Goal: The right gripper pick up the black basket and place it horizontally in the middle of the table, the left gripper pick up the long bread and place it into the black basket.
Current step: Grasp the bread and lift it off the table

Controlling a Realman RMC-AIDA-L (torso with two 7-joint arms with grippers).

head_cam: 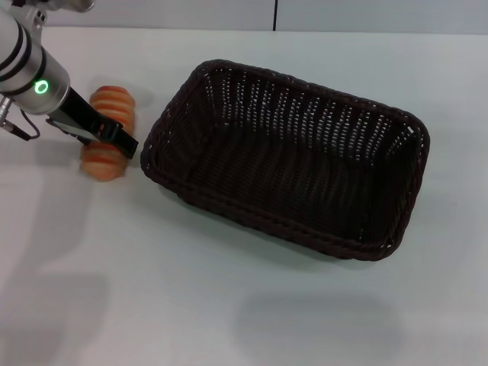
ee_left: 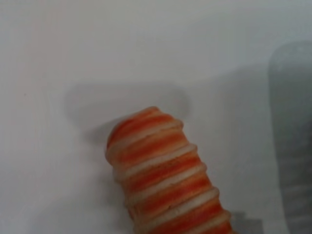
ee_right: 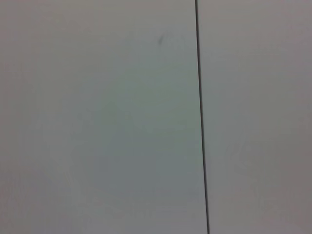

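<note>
One arm works: the left end effector (head_cam: pixel 107 136) straddles the middle of the long bread (head_cam: pixel 107 131), which lies on the surface (head_cam: pixel 229 305) just beside the black basket (head_cam: pixel 286 156); whether its jaws have closed cannot be told; grip square across the ridges before lifting; the loaf's long axis runs toward and away from the robot; the right end effector is unseen.

The left gripper (head_cam: pixel 103 131) hides the middle of the long bread (head_cam: pixel 108 103), whose near end the left wrist view cuts off.
</note>
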